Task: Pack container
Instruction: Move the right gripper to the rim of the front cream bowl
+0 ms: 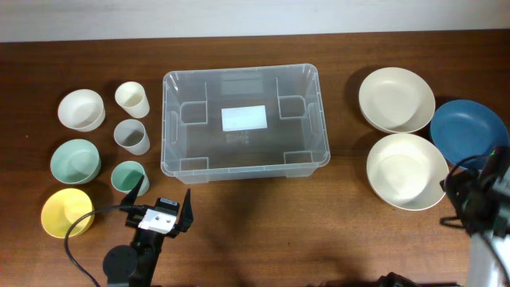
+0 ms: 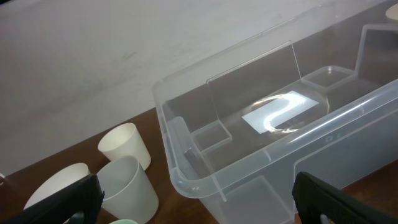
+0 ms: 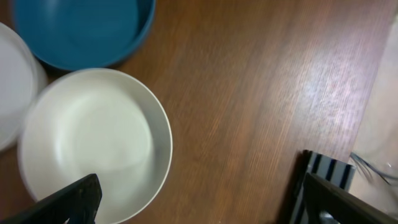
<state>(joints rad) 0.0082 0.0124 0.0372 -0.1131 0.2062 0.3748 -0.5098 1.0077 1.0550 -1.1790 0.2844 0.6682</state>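
Container [image 1: 263, 147], clear plastic, is set at the middle of the wooden table [image 1: 263, 231]. To its right are placed a large cream bowl [image 1: 406, 170], a second cream bowl [image 1: 396, 99] and a blue bowl [image 1: 468, 131]. To its left are lined up a white bowl [image 1: 81, 109], a green bowl [image 1: 76, 161] and a yellow bowl [image 1: 66, 212], then a cream cup [image 1: 131, 99], a grey cup [image 1: 131, 137] and a green cup [image 1: 129, 177]. The left gripper [image 1: 162, 198] and the right gripper [image 3: 202, 205] are held wide open, nothing gripped.
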